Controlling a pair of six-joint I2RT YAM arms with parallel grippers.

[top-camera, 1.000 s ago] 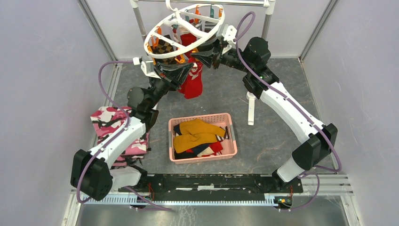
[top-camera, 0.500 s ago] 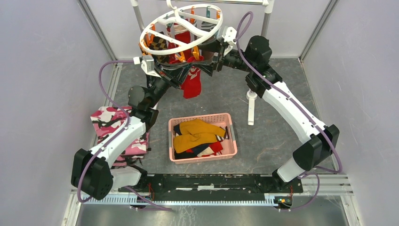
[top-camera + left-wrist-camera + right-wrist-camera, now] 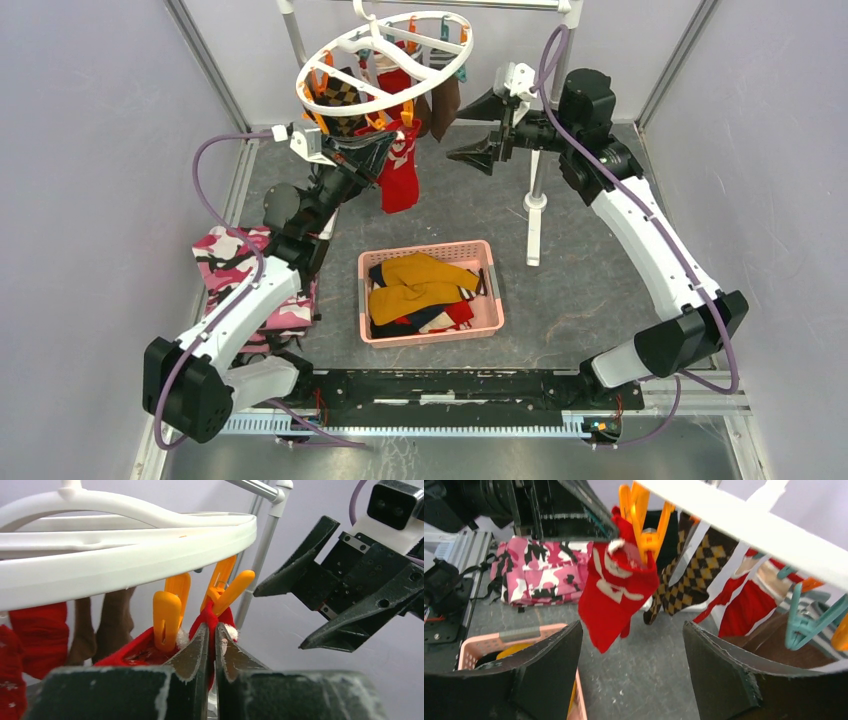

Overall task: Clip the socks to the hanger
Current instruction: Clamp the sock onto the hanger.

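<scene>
Seen from above, the left gripper (image 3: 392, 142) is in plain view just below the near rim of the white ring hanger (image 3: 375, 45) at upper centre, its jaws closed at the red sock's cuff. The left wrist view confirms it. The two fingers press almost together at lower centre with the cuff of the red sock (image 3: 212, 622) pinched in the slit between them. Directly above is an orange clip (image 3: 226, 589) whose tips meet the same cuff, though whether that clip truly bites the fabric is hard to make out. The hanger is cut off at the left and top of that view. The red sock hangs below the ring's near edge, beside an argyle sock (image 3: 341, 95) and a brown sock (image 3: 446, 100), both partly screened by the spokes. Lower down, mustard socks (image 3: 415, 282) cover darker ones in the pink basket (image 3: 430, 250). The camouflage cloth (image 3: 232, 262) at left is half hidden by the left arm. The right gripper (image 3: 462, 132) stands wide open and empty at upper right, in front of the rack pole (image 3: 534, 235). Half a second earlier it was tucked under the ring right against the left gripper. It has since drawn back to the right and spread its jaws, while the left gripper has kept its place at the sock.
</scene>
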